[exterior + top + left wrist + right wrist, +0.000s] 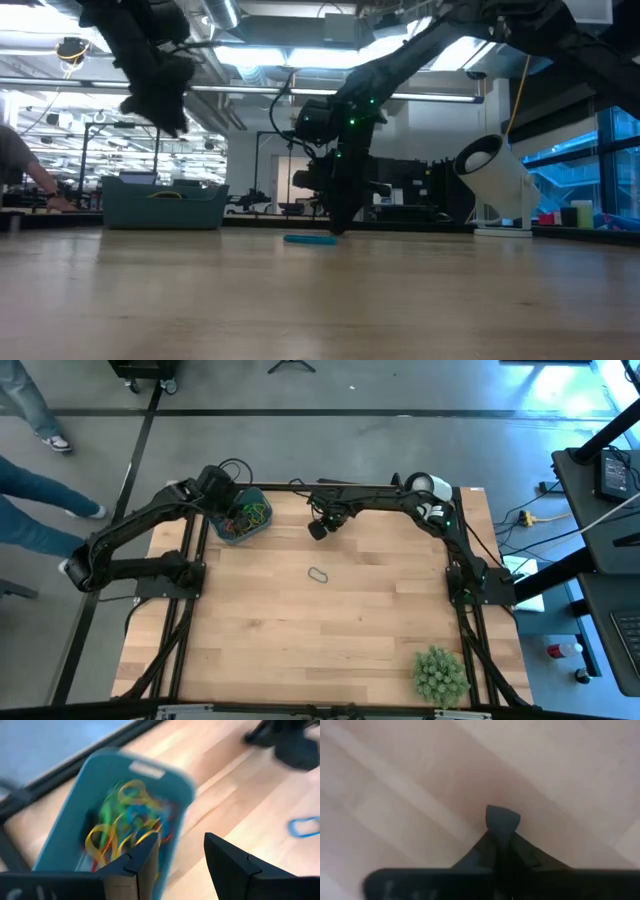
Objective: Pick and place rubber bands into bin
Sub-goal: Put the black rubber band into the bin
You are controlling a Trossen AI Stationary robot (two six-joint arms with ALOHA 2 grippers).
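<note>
The teal bin stands at the table's far left and holds a tangle of green, yellow, orange and blue rubber bands. My left gripper hangs above the bin, open, with nothing between its fingers; in the low view my left gripper is well above the bin. One blue rubber band lies flat on the wood at mid-table. My right gripper points down just beyond the band, toward the far edge, low over the table, and is shut. I see nothing between its fingers. My right gripper comes steeply from above, and its shut fingertips are down at the table top just behind the blue band. Whether they touch the wood or the band cannot be told.
A white cup-like object lies at the far right edge. A spiky green ball sits at the near right corner. Bare wood fills the middle and near part. A person's legs show on the floor left of the table.
</note>
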